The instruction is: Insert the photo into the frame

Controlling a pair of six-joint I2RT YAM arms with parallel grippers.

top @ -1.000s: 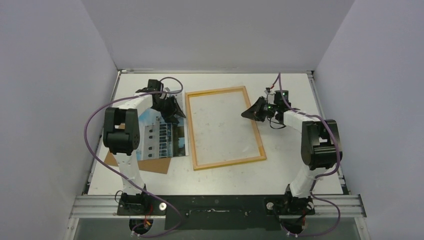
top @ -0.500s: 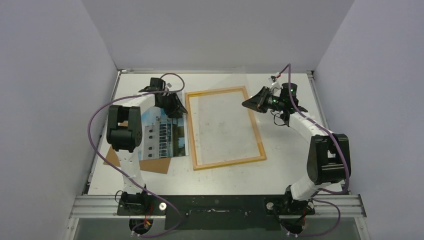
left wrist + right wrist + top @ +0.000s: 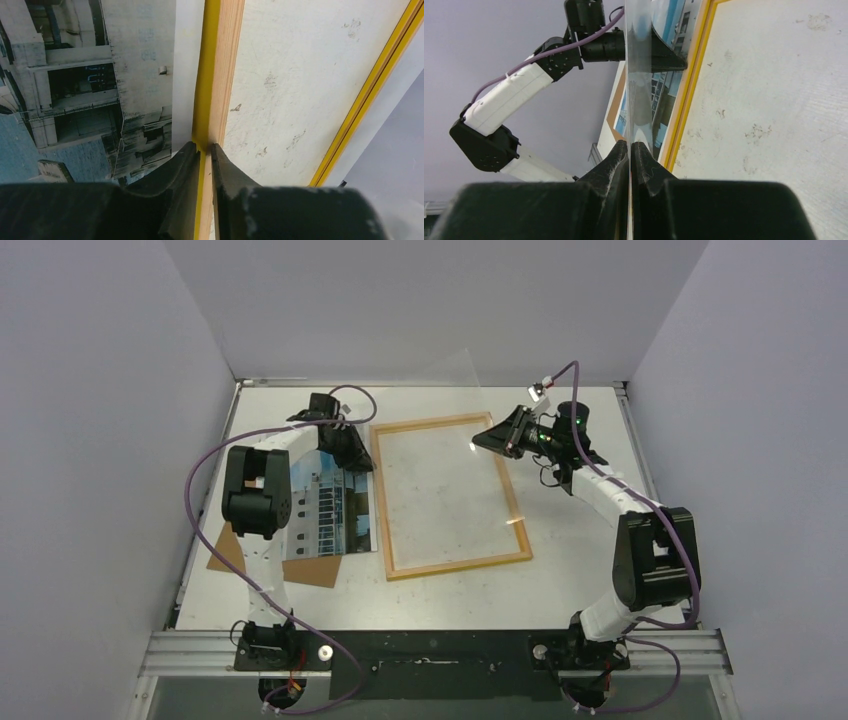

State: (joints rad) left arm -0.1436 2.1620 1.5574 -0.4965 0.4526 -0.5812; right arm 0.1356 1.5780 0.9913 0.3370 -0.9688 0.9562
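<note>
Progress is slight: the photo (image 3: 325, 515) lies face up on the brown backing board (image 3: 310, 572), just left of the frame (image 3: 460, 565) and not in it. The frame lies back up on the table (image 3: 580, 580), which shows through its opening. My left gripper (image 3: 205, 147) is clenched on the frame's left rail near the far corner. My right gripper (image 3: 630, 145) pinches a clear sheet (image 3: 638, 75), held by its right edge, roughly flat above the frame. Seating the photo in the opening is, I judge, all yet to do
</note>
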